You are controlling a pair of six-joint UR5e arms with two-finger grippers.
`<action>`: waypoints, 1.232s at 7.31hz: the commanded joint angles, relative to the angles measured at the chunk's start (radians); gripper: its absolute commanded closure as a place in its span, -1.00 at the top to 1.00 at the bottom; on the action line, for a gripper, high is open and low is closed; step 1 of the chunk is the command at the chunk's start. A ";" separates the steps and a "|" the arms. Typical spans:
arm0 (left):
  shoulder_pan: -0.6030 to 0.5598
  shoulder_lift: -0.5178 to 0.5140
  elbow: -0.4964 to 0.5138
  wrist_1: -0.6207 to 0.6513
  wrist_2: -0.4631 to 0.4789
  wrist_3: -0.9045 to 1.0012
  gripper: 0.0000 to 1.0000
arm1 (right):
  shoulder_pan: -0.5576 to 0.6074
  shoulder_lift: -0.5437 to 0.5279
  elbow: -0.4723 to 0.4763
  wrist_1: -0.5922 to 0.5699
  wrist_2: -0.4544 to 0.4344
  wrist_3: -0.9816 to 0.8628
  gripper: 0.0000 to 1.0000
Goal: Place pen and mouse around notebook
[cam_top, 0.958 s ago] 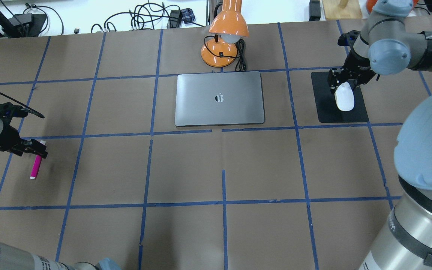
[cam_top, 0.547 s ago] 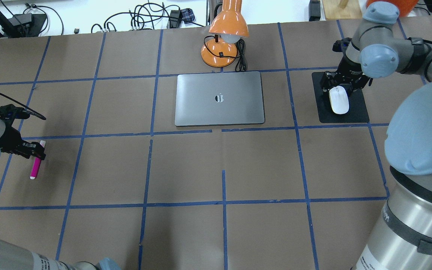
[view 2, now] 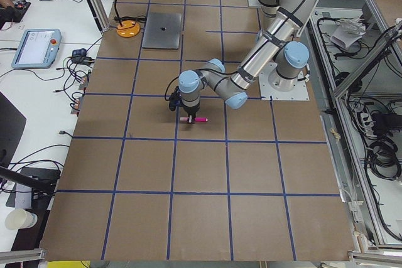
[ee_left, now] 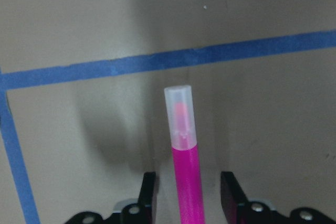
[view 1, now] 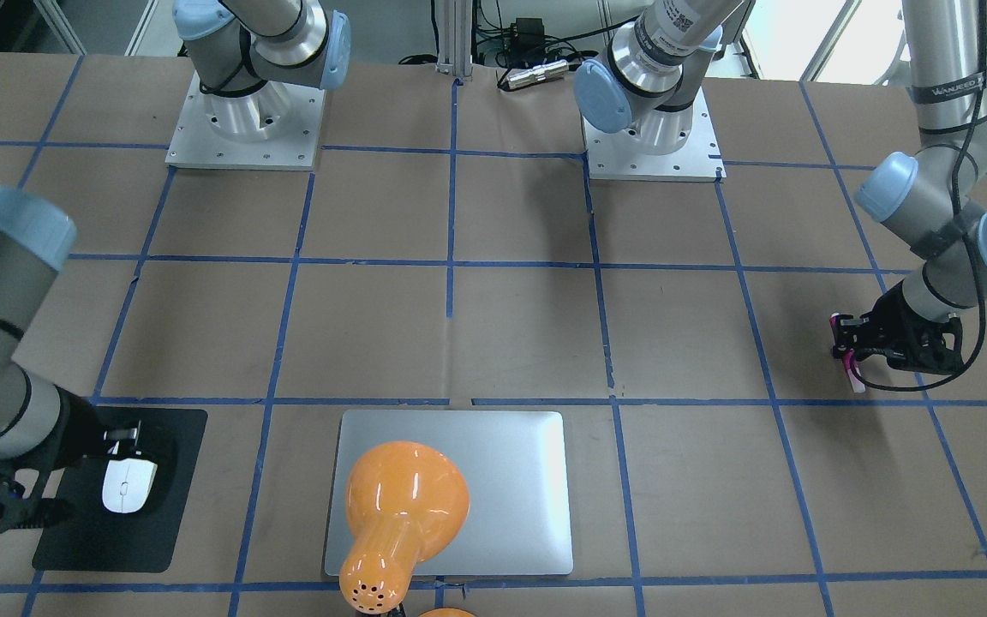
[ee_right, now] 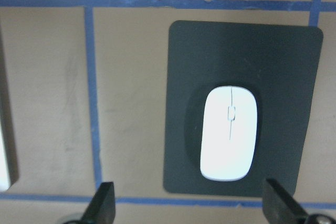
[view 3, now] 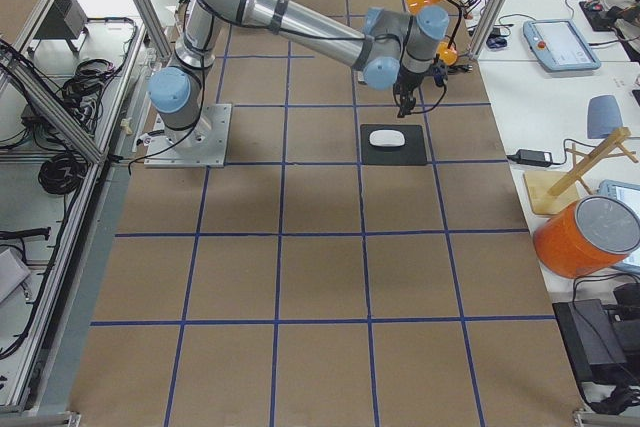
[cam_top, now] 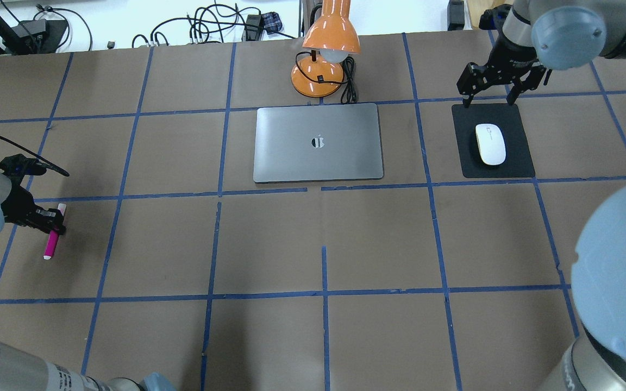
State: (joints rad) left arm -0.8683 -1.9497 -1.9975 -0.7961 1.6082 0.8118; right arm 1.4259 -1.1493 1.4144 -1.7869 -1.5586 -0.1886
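The magenta pen (cam_top: 51,240) lies flat on the brown table at the left, its pale cap (ee_left: 179,114) pointing away from the wrist camera. My left gripper (cam_top: 55,221) is open and straddles the pen (ee_left: 186,187), with a small gap on each side. The white mouse (cam_top: 490,144) rests on a black mat (cam_top: 515,163) to the right of the silver notebook (cam_top: 318,144). Over the mat's far edge hangs my right gripper (cam_top: 492,89), wide open and empty, clear of the mouse (ee_right: 229,132).
An orange desk lamp (cam_top: 324,60) with a black cord stands just behind the notebook and hides part of it (view 1: 403,506) in the front-facing view. Blue tape lines grid the table. Cables and devices lie beyond the far edge.
My right gripper let go of the mouse, opened wide and pulled back past the mat's far edge. The mouse now sits slightly further left on the mat. The left gripper barely shifted.
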 commanded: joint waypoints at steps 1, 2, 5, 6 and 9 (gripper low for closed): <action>-0.001 0.003 -0.001 0.000 0.092 -0.011 -1.00 | 0.114 -0.262 0.020 0.206 0.005 0.084 1.00; -0.005 0.024 -0.001 0.003 0.094 -0.014 -1.00 | 0.160 -0.367 0.049 0.303 0.005 0.103 1.00; -0.035 0.069 0.129 -0.110 0.105 -0.176 -1.00 | 0.197 -0.392 0.132 0.204 -0.006 0.154 1.00; -0.063 0.083 0.193 -0.214 0.098 -0.265 -1.00 | 0.197 -0.389 0.135 0.195 -0.005 0.147 1.00; -0.220 0.116 0.252 -0.321 0.040 -0.595 -1.00 | 0.139 -0.386 0.156 0.179 0.011 0.147 1.00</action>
State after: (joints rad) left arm -1.0152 -1.8473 -1.7581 -1.0860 1.6877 0.3882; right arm 1.5920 -1.5352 1.5680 -1.5965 -1.5595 -0.0420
